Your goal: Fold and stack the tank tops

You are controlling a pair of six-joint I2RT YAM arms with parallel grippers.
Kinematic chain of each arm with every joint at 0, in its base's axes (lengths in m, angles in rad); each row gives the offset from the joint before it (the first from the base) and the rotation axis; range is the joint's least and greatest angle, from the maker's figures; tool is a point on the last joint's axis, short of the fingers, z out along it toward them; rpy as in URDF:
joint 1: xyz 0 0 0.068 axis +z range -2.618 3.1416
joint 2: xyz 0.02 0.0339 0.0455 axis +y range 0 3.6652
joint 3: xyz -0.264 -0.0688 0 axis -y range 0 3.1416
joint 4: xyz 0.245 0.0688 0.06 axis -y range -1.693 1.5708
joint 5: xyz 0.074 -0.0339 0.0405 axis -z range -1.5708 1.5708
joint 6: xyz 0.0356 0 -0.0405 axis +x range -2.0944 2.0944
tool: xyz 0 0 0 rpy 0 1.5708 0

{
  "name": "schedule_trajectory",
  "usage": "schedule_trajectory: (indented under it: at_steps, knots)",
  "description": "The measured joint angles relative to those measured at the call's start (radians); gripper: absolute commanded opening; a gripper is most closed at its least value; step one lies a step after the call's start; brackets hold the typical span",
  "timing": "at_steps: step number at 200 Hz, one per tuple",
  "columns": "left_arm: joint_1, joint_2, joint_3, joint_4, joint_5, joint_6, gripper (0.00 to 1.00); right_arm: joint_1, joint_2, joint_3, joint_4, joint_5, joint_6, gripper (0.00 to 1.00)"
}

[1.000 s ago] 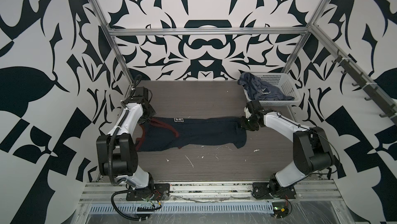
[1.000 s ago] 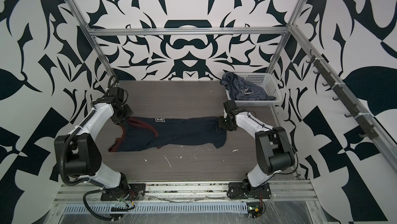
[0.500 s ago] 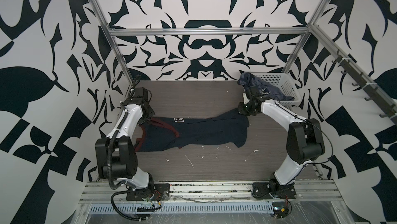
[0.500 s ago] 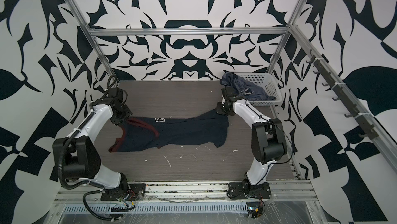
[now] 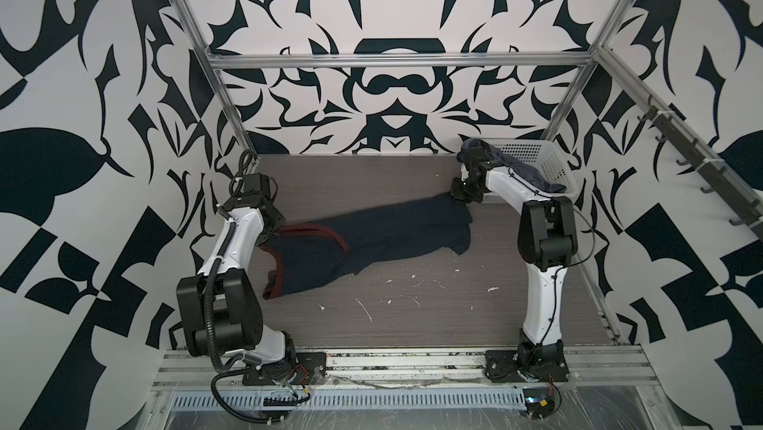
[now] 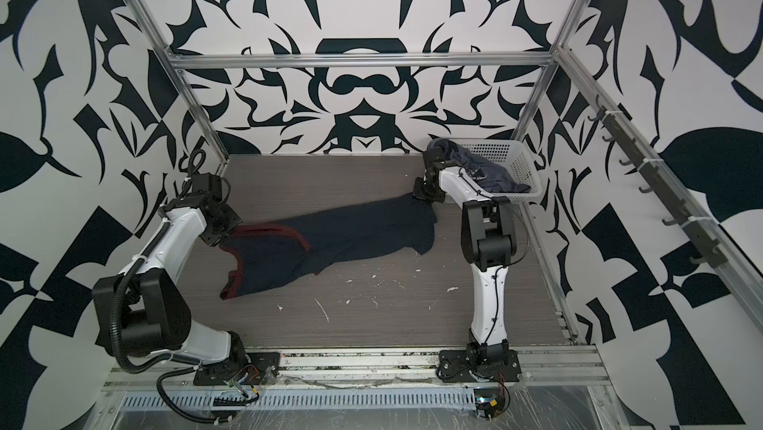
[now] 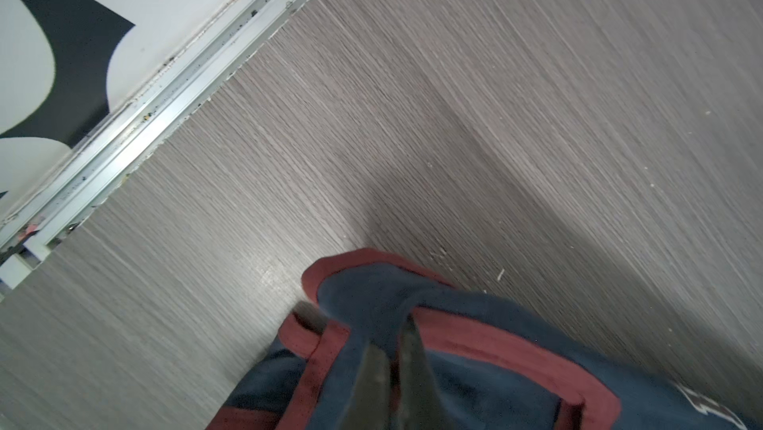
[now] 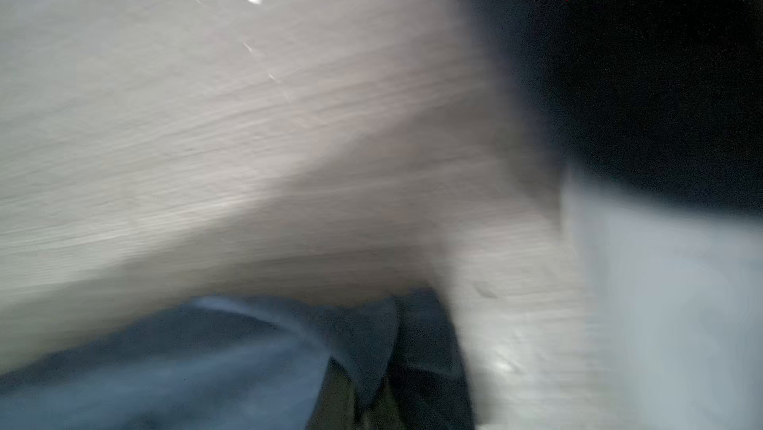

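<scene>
The dark navy tank top (image 5: 392, 234) (image 6: 330, 238) with dark-red trim lies stretched slantwise on the table between both arms. My left gripper (image 5: 277, 223) (image 6: 225, 234) is shut on its red-trimmed strap end, and the left wrist view shows the gripper (image 7: 392, 357) pinching navy cloth (image 7: 475, 374). My right gripper (image 5: 458, 194) (image 6: 421, 194) is shut on the hem corner at the back right. The right wrist view is blurred, with the gripper (image 8: 371, 395) holding a fold of blue cloth (image 8: 206, 357). The slate-blue tank top (image 5: 532, 176) (image 6: 491, 172) lies bunched in the basket.
A white perforated basket (image 5: 553, 168) (image 6: 520, 163) stands in the back right corner, just behind my right gripper. Metal frame posts and patterned walls close in the table. White flecks dot the wood surface (image 5: 413, 304) at the front.
My right gripper closed on the hem corner and carried it back and slightly to the left, toward the basket. The navy top now lies slanted. The left gripper barely moved.
</scene>
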Motion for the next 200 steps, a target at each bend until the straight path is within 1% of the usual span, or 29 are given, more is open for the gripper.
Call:
schedule_trajectory:
  at_steps: [5, 25, 33, 43, 57, 88, 109, 150, 179, 200]
  knots:
    - [0.005, 0.002, 0.001, 0.000, 0.000, 0.000, 0.00, 0.002, 0.010, 0.019, -0.004, -0.003, 0.002, 0.28]
    - [0.021, 0.045, 0.036, -0.014, 0.003, 0.001, 0.00, 0.005, 0.037, 0.069, -0.024, -0.006, -0.014, 0.41]
    - [0.025, 0.068, 0.052, -0.012, 0.003, 0.001, 0.00, 0.005, 0.038, 0.073, -0.034, -0.005, -0.025, 0.48]
    - [0.026, 0.089, 0.061, -0.011, 0.003, 0.002, 0.00, 0.005, 0.031, 0.068, -0.045, -0.005, -0.043, 0.51]
    - [0.031, 0.098, 0.061, -0.016, 0.003, 0.002, 0.00, 0.005, -0.004, 0.029, -0.045, -0.006, -0.049, 0.52]
    - [0.055, 0.097, 0.061, -0.015, 0.006, 0.002, 0.00, 0.005, -0.159, -0.142, -0.021, -0.025, -0.047, 0.49]
    - [0.065, 0.097, 0.061, -0.015, 0.007, 0.002, 0.00, 0.005, -0.211, -0.214, 0.015, -0.047, -0.038, 0.49]
    - [0.066, 0.097, 0.061, -0.014, 0.006, 0.002, 0.00, 0.005, -0.182, -0.290, 0.061, -0.050, -0.024, 0.50]
    - [0.074, 0.096, 0.061, -0.014, 0.003, 0.002, 0.00, 0.008, -0.146, -0.294, 0.085, -0.046, -0.024, 0.51]
    - [0.101, 0.089, 0.057, -0.012, 0.000, -0.002, 0.00, 0.016, -0.127, -0.286, 0.096, -0.042, -0.024, 0.51]
